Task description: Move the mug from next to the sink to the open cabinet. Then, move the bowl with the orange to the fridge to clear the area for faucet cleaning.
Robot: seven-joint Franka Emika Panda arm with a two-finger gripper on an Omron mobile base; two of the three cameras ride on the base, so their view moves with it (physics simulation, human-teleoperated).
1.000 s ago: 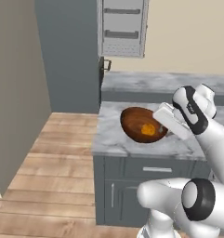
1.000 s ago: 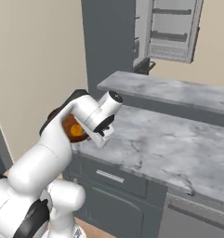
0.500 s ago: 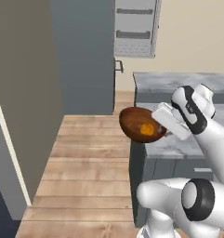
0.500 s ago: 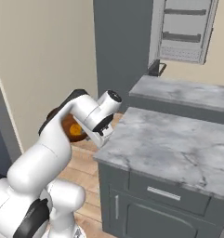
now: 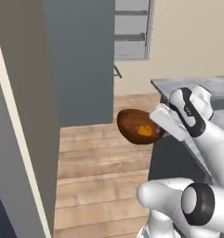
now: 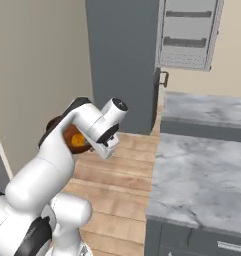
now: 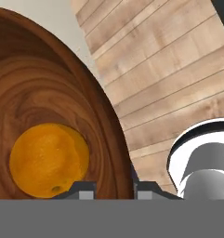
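gripper (image 7: 113,186): clamped on the bowl's rim, one finger inside, one outside
bowl (image 5: 134,126): held in the air above the wooden floor (image 5: 99,162)
orange (image 7: 49,158): lying in the bowl
surface (image 6: 202,165): marble, beside the arm

A light wooden plank floor (image 5: 99,158) runs beneath a tall dark grey cabinet block (image 5: 78,60). A grey-white marble counter (image 6: 202,165) sits atop dark grey base cabinets (image 6: 192,240). A beige wall (image 6: 37,65) stands nearby.
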